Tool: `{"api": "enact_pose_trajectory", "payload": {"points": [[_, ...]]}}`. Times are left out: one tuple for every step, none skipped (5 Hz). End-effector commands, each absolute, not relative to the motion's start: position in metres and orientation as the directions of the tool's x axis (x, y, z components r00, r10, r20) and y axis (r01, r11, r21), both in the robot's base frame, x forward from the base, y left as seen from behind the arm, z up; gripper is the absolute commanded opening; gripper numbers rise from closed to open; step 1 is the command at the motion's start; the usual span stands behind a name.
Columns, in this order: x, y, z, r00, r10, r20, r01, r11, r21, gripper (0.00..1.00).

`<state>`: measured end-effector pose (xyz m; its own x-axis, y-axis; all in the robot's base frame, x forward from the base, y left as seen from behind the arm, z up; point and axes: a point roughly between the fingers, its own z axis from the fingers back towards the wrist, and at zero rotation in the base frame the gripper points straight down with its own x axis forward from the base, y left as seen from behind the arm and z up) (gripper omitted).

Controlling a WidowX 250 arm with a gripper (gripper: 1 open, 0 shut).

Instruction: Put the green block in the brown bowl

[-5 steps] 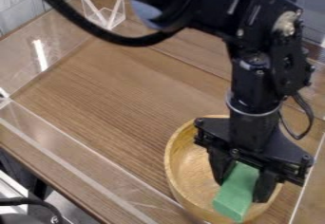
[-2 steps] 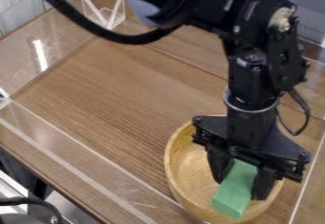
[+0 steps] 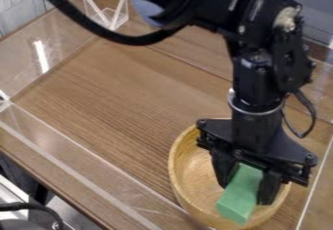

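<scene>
Camera view, nearest first: the brown bowl (image 3: 190, 180) sits at the lower right of the wooden table (image 3: 117, 88) (its bottom edge is close to the bottom of the frame). Inside it stands the green block (image 3: 243, 198), clamped between the fingers of the black gripper (image 3: 250, 182), which points straight down.

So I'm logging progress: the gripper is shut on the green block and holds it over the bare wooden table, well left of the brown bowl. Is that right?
Not quite. The gripper is shut on the green block, but it holds it inside the brown bowl, not over the bare table to its left. The camera view shows the block down within the bowl's rim.
</scene>
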<state>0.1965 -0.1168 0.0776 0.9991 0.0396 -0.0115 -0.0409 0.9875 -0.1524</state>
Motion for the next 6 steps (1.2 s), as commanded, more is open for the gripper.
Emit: {"api": "enact_pose_trajectory", "payload": {"points": [[0.202, -0.117, 0.084, 0.999, 0.050, 0.007, -0.048, 0.985, -0.168, 0.00], [0.201, -0.116, 0.084, 0.999, 0.053, 0.003, -0.052, 0.984, -0.170, 0.00], [0.202, -0.115, 0.084, 0.998, 0.056, -0.001, -0.055, 0.983, -0.173, 0.00], [0.203, -0.113, 0.082, 0.998, 0.060, -0.007, -0.060, 0.983, -0.175, 0.00], [0.205, -0.111, 0.081, 0.998, 0.065, -0.012, -0.066, 0.982, -0.177, 1.00], [0.207, -0.105, 0.085, 0.997, 0.073, -0.019, -0.075, 0.981, -0.180, 1.00]]}}
